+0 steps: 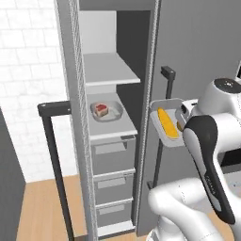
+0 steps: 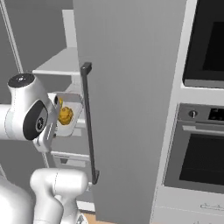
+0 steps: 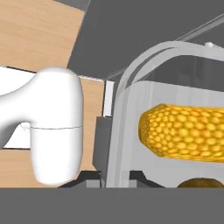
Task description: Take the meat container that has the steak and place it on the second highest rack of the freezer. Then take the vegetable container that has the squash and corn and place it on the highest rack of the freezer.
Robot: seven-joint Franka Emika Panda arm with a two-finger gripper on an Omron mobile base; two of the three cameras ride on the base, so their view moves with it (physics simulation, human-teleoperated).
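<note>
Left base view shows the vegetable container [image 1: 165, 123], corn [image 1: 167, 123] inside, about level in mid-air beside the freezer [image 1: 197, 47] door edge, pinched at its rim by the gripper [image 1: 181, 120]. The steak [image 1: 100, 110] container already sits on the second rack [image 1: 113, 126]. I'd raise the tray, then carry it left onto the top rack [image 1: 110, 70].

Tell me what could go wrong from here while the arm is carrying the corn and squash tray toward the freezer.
The vegetable container is held about level, but if it tips the corn or squash might slide out. It hangs beside the freezer's door edge, so swinging in could clip it. The gripper holds just one rim, a grip that could slip. The meat container already sits on the second highest rack.
</note>
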